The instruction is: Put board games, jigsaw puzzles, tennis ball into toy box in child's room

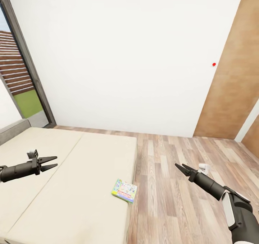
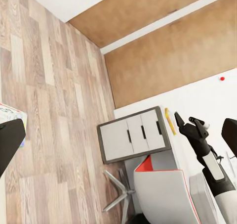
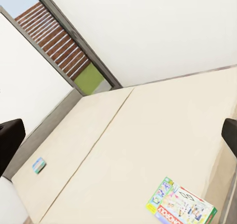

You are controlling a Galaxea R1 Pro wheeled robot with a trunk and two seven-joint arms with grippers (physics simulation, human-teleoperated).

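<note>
Beige bed (image 1: pixel 72 172) takes up the lower left of the head view, and one board game (image 1: pixel 124 190) lies flat right at its edge next to the wood floor (image 1: pixel 172 186). From the right wrist view you can spot a second, smaller board game (image 3: pixel 39 165) way over on the far side of the mattress, well apart from the first. Left gripper (image 1: pixel 50 163) hovers over the bed with fingers spread, holding nothing. Right gripper (image 1: pixel 181 168) hangs over the floor, also parted and empty.
</note>
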